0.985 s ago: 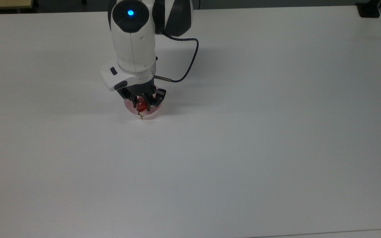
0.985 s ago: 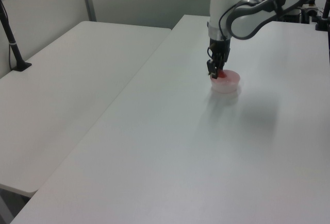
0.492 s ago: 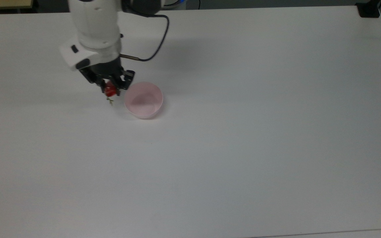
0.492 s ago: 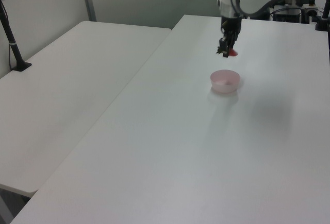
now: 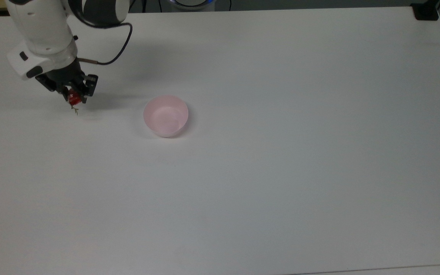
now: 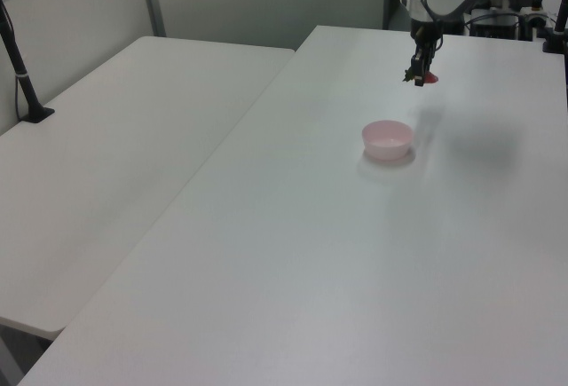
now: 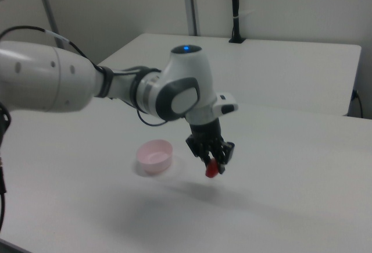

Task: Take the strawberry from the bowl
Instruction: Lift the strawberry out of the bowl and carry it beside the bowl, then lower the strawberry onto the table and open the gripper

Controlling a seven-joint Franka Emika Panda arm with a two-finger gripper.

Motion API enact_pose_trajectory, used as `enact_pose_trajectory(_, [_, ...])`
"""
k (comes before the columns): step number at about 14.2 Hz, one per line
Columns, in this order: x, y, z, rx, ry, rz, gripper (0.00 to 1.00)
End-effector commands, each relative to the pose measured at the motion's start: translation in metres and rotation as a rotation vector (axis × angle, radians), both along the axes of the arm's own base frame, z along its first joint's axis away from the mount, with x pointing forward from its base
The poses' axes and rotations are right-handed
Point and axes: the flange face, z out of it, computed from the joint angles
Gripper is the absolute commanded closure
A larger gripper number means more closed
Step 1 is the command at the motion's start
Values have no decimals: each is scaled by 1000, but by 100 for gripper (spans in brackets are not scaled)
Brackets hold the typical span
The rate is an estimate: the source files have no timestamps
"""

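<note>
The gripper [image 5: 74,95] grips the strawberry [image 5: 75,99] between its closed jaws, held in the air above the table [image 5: 281,172], well off to the top view's left of the bowl [image 5: 165,116]

The white table [image 5: 281,172] carries one pink bowl [image 5: 165,115], standing apart from all its edges.

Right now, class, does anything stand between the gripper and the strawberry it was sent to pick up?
Nothing does. The gripper already holds the strawberry between its fingers, lifted off the table and away from the bowl.
</note>
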Motion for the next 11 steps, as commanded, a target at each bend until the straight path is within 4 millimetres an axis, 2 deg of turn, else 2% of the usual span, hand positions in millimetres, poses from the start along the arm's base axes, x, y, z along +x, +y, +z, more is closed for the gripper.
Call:
enact_pose_trajectory(1, [11, -6, -47, -22, -20, 22, 62])
enact_pose_trajectory(4, [13, -7, -62, -20, -23, 22, 58])
enact_pose_trajectory(6, [11, -11, -58, -18, -29, 5, 14])
enact_pose_trajectory(8, [11, -11, -42, -20, -47, -3, 3])
enact_pose_trajectory(11, [10, -5, 8, -19, -63, -42, 0])
